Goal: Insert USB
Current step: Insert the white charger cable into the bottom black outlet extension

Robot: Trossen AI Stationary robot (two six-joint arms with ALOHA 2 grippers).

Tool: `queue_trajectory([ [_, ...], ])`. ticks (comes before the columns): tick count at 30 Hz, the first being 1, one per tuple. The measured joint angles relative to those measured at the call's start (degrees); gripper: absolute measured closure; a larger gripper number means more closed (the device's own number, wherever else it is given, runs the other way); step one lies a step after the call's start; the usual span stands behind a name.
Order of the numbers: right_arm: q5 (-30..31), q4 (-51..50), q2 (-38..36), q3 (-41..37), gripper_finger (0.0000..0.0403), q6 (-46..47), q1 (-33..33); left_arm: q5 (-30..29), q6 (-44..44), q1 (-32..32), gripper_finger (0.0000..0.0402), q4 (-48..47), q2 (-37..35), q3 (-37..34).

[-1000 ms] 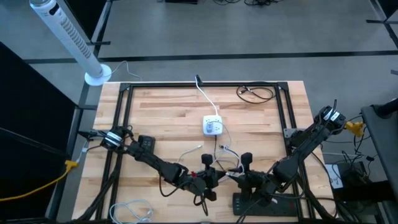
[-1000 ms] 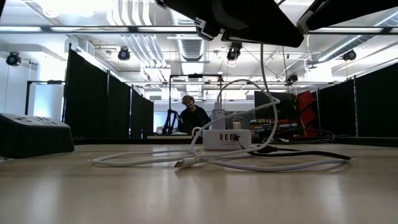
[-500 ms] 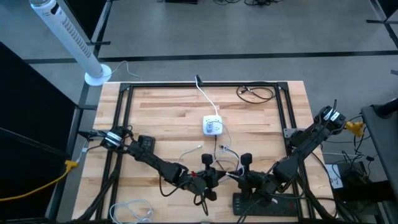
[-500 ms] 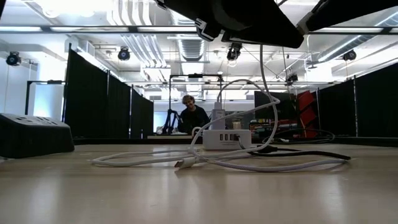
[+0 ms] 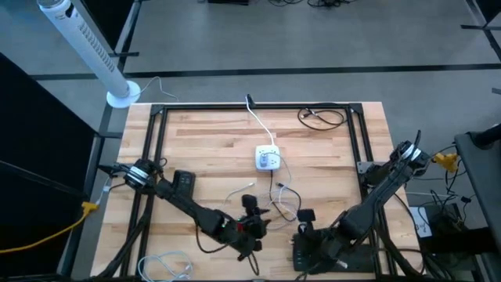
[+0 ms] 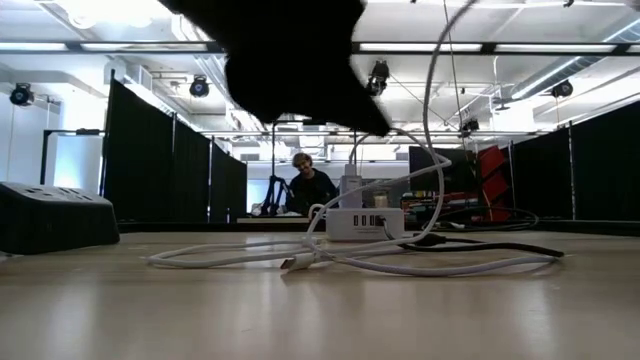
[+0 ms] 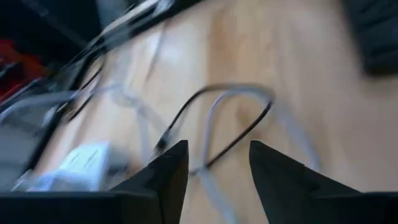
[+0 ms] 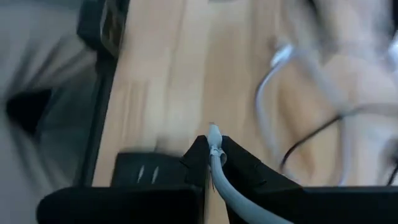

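A white USB charger block (image 5: 268, 158) lies flat at the table's middle, its white lead running to the far edge. Loose white and black cables (image 5: 280, 197) lie on the wood just in front of it, and one USB plug (image 6: 297, 264) rests flat on the table. My right gripper (image 5: 305, 215) is near the front edge, shut on a white cable (image 8: 225, 186). My left gripper (image 5: 250, 205), just to its left, is open with nothing between its fingers (image 7: 174, 171). In the left wrist view the block (image 7: 87, 160) lies to the left. My right gripper pinches the white cable close to its free end (image 8: 213, 135) between its two fingers. The short tip sticks out past the fingertips, and the cable runs back between the fingers along them. The gripper slants down from the right side, with the cable end lifted clear of the table.
A black power strip (image 5: 329, 254) lies at the front edge under my right arm. A coil of white cable (image 5: 168, 266) sits at the front left, and a black cable bundle (image 5: 322, 117) at the far right. A person (image 6: 310, 185) sits beyond the table.
My right gripper has drawn back toward the near edge and tipped further down, and the white cable now climbs more steeply off the table. My left gripper has shifted a little toward the table's left, away from the right one.
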Motion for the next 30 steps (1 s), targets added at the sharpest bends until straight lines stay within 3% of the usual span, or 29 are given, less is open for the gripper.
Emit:
queue_trajectory([
  [4,-7.3,-5.8,6.0,6.0,0.0391,4.7,0.0,-5.6,-6.6,-1.5,0.0232,-8.8,-0.2,0.0],
  [10,-15.3,-6.3,9.7,7.6,0.0391,10.1,-0.1,-6.1,-13.5,-2.7,0.0245,-15.1,-0.3,0.0],
  [23,-17.7,-8.8,12.8,7.1,0.0391,14.1,-1.0,-6.0,-17.3,-3.4,0.0291,-18.0,-0.3,-0.1],
  [30,-17.2,-9.0,13.1,6.5,0.0391,13.8,-1.1,-6.0,-17.5,-3.4,0.0294,-18.0,-0.3,-0.1],
])
